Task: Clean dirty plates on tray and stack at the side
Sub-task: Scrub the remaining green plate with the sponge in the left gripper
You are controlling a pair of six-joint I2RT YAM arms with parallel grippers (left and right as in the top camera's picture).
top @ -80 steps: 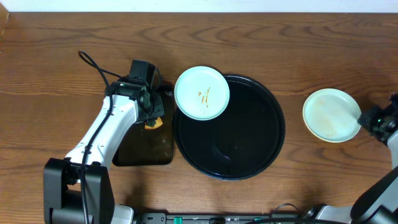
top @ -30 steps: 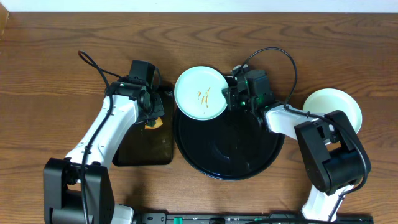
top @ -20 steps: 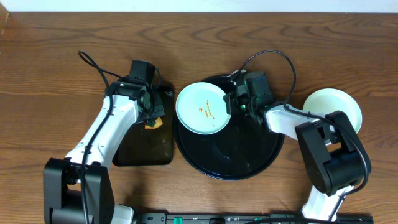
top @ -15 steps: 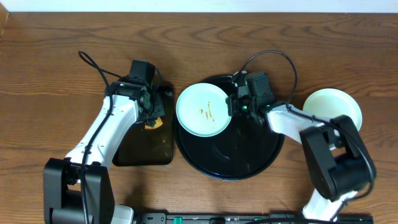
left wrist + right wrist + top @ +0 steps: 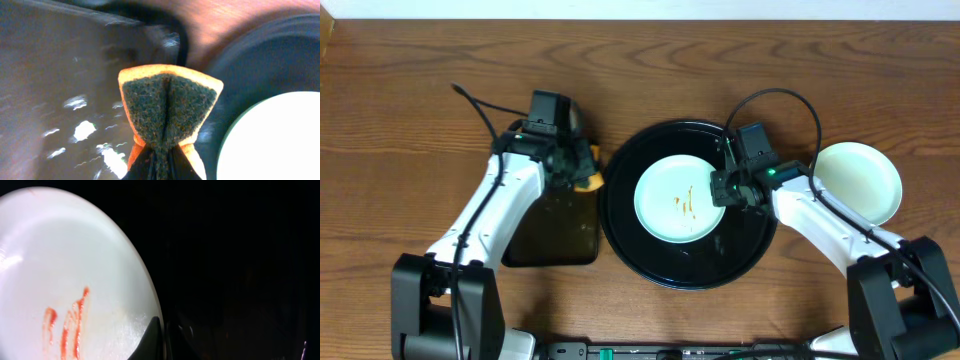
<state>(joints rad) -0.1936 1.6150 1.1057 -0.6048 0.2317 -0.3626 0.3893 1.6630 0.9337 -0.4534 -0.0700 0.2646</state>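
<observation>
A pale mint plate [image 5: 682,197] with orange-brown sauce streaks [image 5: 70,322] lies in the middle of the round black tray [image 5: 630,240]. My right gripper [image 5: 723,187] is shut on that plate's right rim; in the right wrist view its fingertips [image 5: 162,337] pinch the edge of the plate [image 5: 70,255]. My left gripper [image 5: 575,172] is shut on a folded orange sponge [image 5: 170,100] with a dark scouring face. It hangs just left of the tray's rim [image 5: 280,55], with the plate [image 5: 280,145] at lower right.
A smaller black rectangular tray [image 5: 552,232] lies left of the round one, under the sponge. Another pale plate [image 5: 855,183], without streaks, sits on the wooden table at the right, beside my right arm.
My right gripper has pulled the streaked plate from the tray's upper-left rim to its middle. My left gripper has kept hold of the sponge and moved slightly right.
</observation>
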